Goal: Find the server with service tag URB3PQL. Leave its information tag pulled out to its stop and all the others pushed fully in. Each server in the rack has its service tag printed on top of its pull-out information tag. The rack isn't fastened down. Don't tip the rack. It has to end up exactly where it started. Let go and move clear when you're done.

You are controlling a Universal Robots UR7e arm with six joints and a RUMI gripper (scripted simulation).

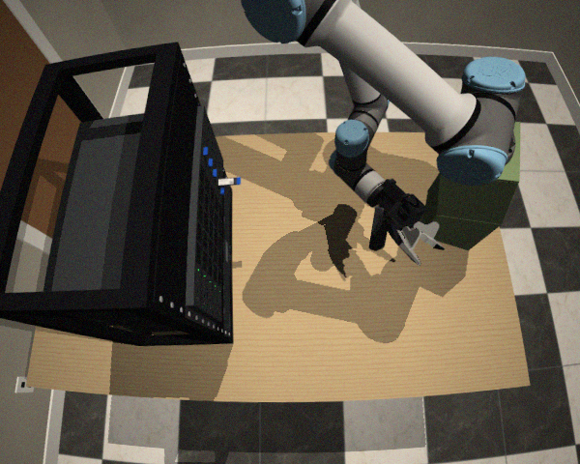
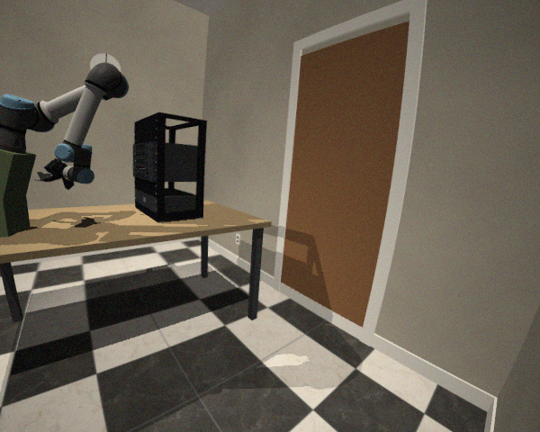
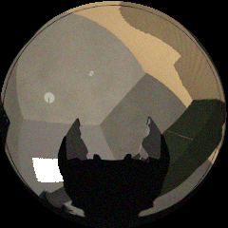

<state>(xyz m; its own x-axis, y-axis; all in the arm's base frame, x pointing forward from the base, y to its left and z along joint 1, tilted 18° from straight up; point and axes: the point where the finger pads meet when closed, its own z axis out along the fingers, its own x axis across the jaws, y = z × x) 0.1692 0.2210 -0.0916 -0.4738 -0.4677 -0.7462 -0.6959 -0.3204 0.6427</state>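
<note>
Hanging open well apart from the rack, your gripper (image 1: 430,255) (image 2: 39,176) (image 3: 113,118) has its two fingers spread with nothing between them; in the wrist view you see both tips against the plain grey wall (image 3: 62,62), with a strip of the table (image 1: 330,369) (image 2: 228,224) (image 3: 138,38) above and the green pedestal (image 1: 460,219) (image 2: 16,190) (image 3: 185,152) to the side.

Your black rack (image 1: 162,100) (image 2: 161,167) stands upright at the end of the table away from the pedestal; from above you can pick out one information tag (image 1: 226,182) sticking out of its front, white on top with a blue end, reaching past the rack's face over the wood; four other blue tabs (image 1: 210,161) sit close against the front, three to one side of the extended tag and one to the other; the printing is too small for you to read, so you cannot tell whether the extended one is URB3PQL, nor whether it is at its stop; you also have small green lights (image 1: 204,276) showing lower in the top view; your arm (image 1: 395,74) (image 2: 86,116) bends high above the table, its wrist folded down near the pedestal.
</note>
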